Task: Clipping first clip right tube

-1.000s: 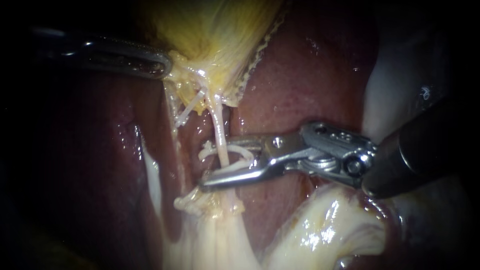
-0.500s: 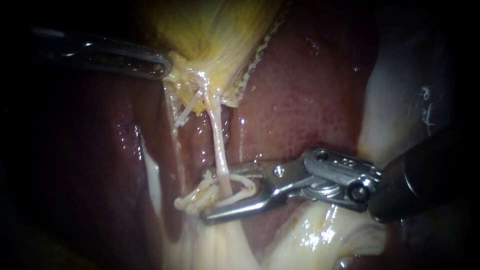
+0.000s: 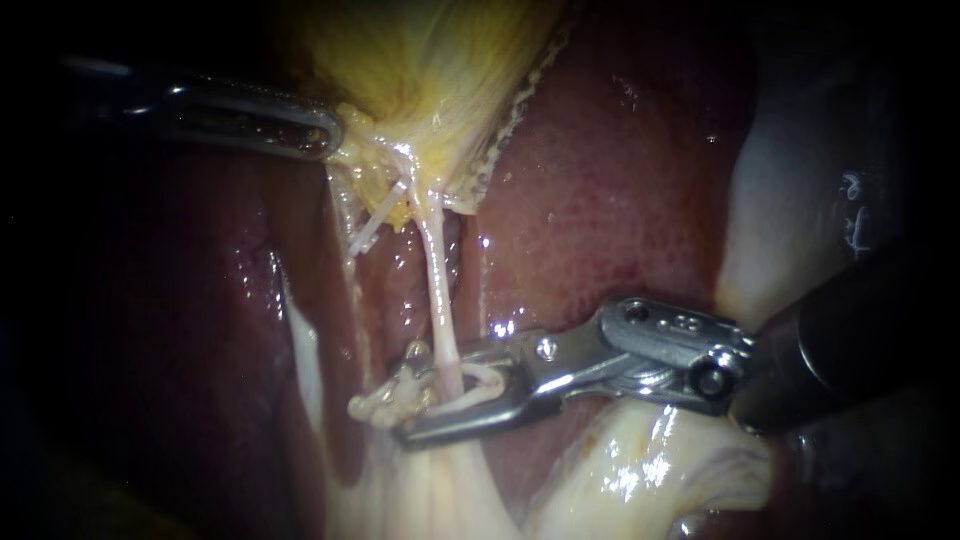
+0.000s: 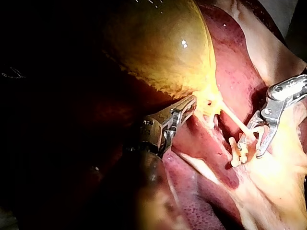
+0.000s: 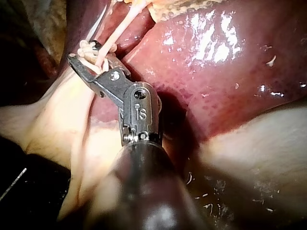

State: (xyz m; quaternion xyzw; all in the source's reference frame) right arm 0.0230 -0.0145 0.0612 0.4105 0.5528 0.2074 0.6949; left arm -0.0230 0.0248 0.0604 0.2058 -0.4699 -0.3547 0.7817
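The right tube (image 3: 437, 280) is a pale strand running from the yellow gallbladder (image 3: 430, 70) down to the whitish tissue below. My right instrument (image 3: 412, 395) comes in from the right. Its jaws straddle the tube's lower end, one on each side and still apart. They hold a white clip (image 3: 485, 380) that loops around the tube (image 5: 122, 26). My left instrument (image 3: 325, 135) is shut on the gallbladder's lower edge, seen in the left wrist view as my left instrument (image 4: 189, 106). A thinner strand (image 3: 348, 215) runs to the tube's left.
Another white clip (image 3: 380, 402) sits on the tissue just left of my right instrument's jaw tips. Dark red liver (image 3: 620, 200) lies behind and to the right. Pale glistening tissue (image 3: 650, 470) lies under my right instrument's shaft.
My right instrument has slid down the tube, from its middle to its lower end beside the other clip. Its jaws stand slightly closer together. My left instrument has not moved.
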